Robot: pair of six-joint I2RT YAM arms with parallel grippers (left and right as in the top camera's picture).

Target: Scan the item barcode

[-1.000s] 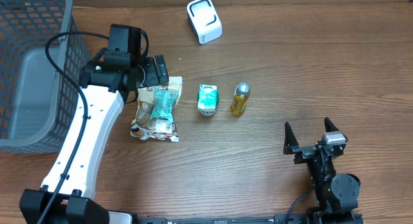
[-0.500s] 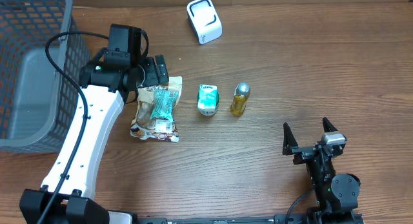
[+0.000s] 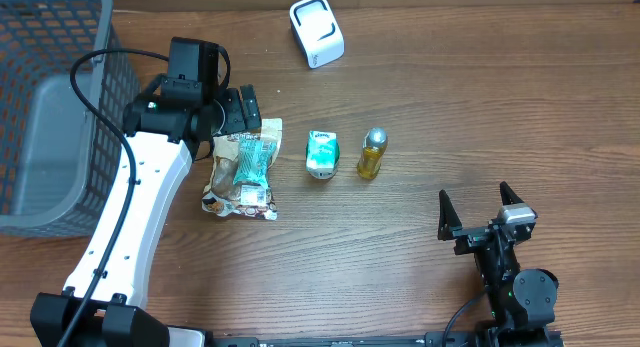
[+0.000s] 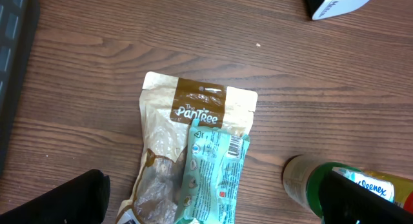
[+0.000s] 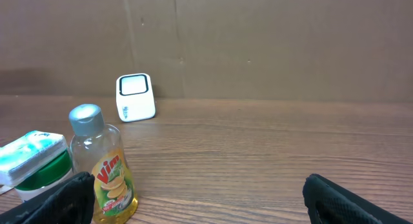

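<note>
Where the table (image 3: 450,97) reaches its left edge, a grey mesh basket (image 3: 40,107) fills the far corner. Just right of it, the left gripper (image 3: 243,112) hangs over the top edge of a brown snack pouch (image 4: 193,104), its fingers spread wide and pinching nothing. A teal packet (image 4: 213,166) lies on top of the pouch along its right side. The white scanner (image 3: 317,31) stands near the far edge, well apart from the items, with bare wood between. Below it, a tissue pack (image 3: 321,153) lies just right of the pouch, and a yellow bottle (image 3: 372,154) stands just beside the pack, apart from it. Bare wood extends right of the bottle. The right gripper (image 3: 481,209) sits near the front edge, fingers spread wide and pinching nothing, well apart from every item.
</note>
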